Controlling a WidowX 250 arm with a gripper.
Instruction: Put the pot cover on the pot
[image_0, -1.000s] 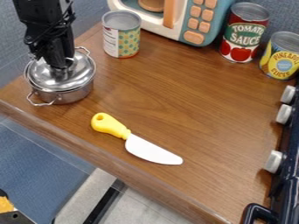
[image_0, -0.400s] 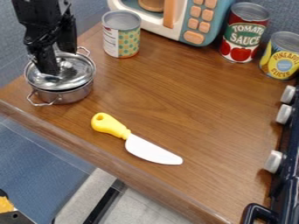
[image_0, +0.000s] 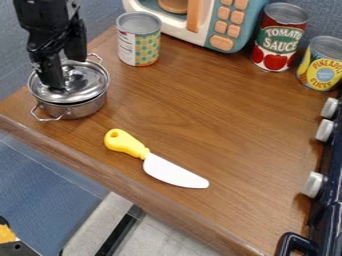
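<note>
sitting on top of the silver pot (image_0: 83, 108), the shiny cover (image_0: 92, 84) is at the upper left. the black gripper (image_0: 67, 73) hangs over it, its jaws loose and wide apart. a toy knife (image_0: 170, 170) lies on the brown counter (image_0: 227, 120), and a dotted can (image_0: 139, 45) stands near the pot.

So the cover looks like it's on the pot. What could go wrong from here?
The tool is open but low over the cover, so a sideways exit might catch it and tip it.
The pot sits near the counter's front edge; a push that way could slide it toward the drop.
The patterned can stands close by, so a wide swing might knock it.
</note>
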